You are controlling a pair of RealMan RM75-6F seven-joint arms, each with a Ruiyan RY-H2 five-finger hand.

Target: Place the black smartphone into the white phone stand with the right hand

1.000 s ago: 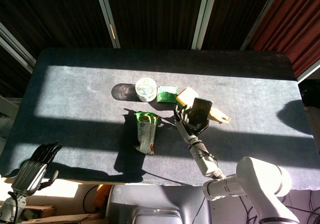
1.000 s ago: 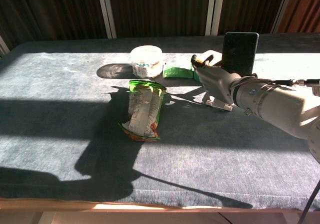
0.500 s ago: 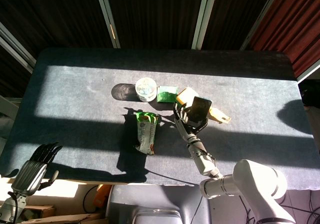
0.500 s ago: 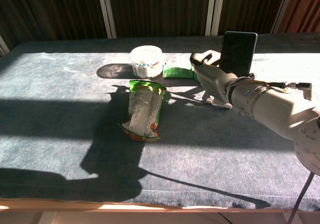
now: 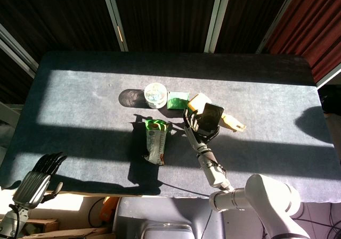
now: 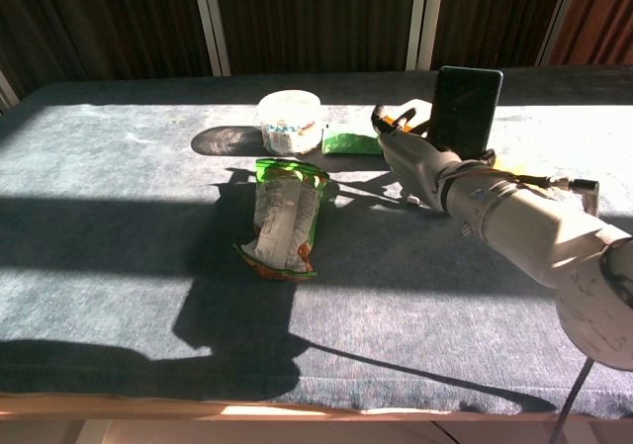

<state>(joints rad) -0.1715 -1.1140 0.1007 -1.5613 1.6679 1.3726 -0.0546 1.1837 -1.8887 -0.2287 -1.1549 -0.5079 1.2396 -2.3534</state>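
Right hand (image 6: pixel 410 152) grey with dark slender fingers (image 5: pixel 191 123), pale rounded metallic forearm, left hand (image 5: pixel 40 175) black-fingered, grey wrist

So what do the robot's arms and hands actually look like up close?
The right arm is a smooth, rounded silver-white tube with a metal ring near the wrist and a thin black cable along it. The right hand is dark, slim and skeletal. The left hand, at the table's corner, is black with jointed fingers on a grey wrist.
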